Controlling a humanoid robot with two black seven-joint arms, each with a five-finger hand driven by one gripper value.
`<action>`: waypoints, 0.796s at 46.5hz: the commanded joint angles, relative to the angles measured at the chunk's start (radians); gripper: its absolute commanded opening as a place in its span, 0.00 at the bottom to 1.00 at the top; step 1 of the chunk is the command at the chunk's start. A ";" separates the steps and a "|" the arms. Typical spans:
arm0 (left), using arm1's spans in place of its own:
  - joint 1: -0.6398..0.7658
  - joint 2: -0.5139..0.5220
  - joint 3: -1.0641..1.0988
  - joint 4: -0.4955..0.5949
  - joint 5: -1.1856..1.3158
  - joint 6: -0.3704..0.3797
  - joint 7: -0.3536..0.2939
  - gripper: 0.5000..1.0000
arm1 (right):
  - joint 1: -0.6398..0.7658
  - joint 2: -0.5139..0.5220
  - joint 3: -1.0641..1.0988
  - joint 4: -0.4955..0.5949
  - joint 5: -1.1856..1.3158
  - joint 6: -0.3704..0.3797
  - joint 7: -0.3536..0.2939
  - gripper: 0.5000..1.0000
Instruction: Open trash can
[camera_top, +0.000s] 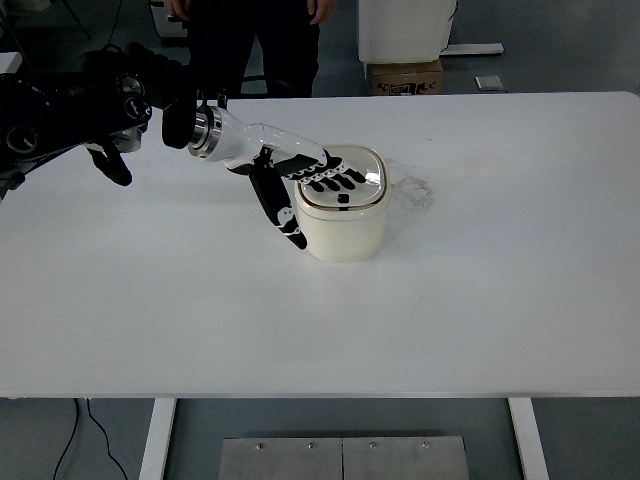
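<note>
— White tabletop (480, 300), matte and wide, fills most of the view; its two white legs show at the bottom edge, with a grey metal plate (343, 458) on the floor between them.

— And the room behind?

— Grey floor past the far edge. A person (255, 40) in dark trousers stands just beyond the table, only legs and hands showing. To their right sits a cardboard box (405, 76) with a white unit (405, 28) on top of it. A black cable (85, 440) trails on the floor at the lower left.

— Where is the trash can?

— The trash can (345, 215) is a small cream one with rounded corners, standing upright near the table's middle. Its lid is down, with a thin dark line around the rim.

— The robot?

— The left arm (70, 105) comes in from the upper left, dark and bulky, ending in a silver wrist cuff. The left hand (300, 180) lies across the can: its fingers (335, 180) are stretched out flat over the lid, and the thumb hangs down the can's left side. It grips nothing; whether the fingertips actually press on the lid I cannot quite tell from this angle.

— Anything in the way?

— A faint smudge or scuff (415, 190) marks the table just right of the can.
</note>
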 joint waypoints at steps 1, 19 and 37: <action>-0.014 0.003 -0.003 0.014 -0.062 0.006 -0.001 1.00 | 0.000 0.000 0.000 0.000 0.000 0.000 0.000 0.98; 0.001 0.008 -0.054 0.103 -0.372 0.081 -0.005 1.00 | 0.000 0.000 0.000 0.000 0.000 0.000 0.000 0.98; 0.205 0.023 -0.213 0.212 -0.616 0.247 -0.042 1.00 | 0.002 0.000 0.000 0.000 0.000 0.000 -0.001 0.98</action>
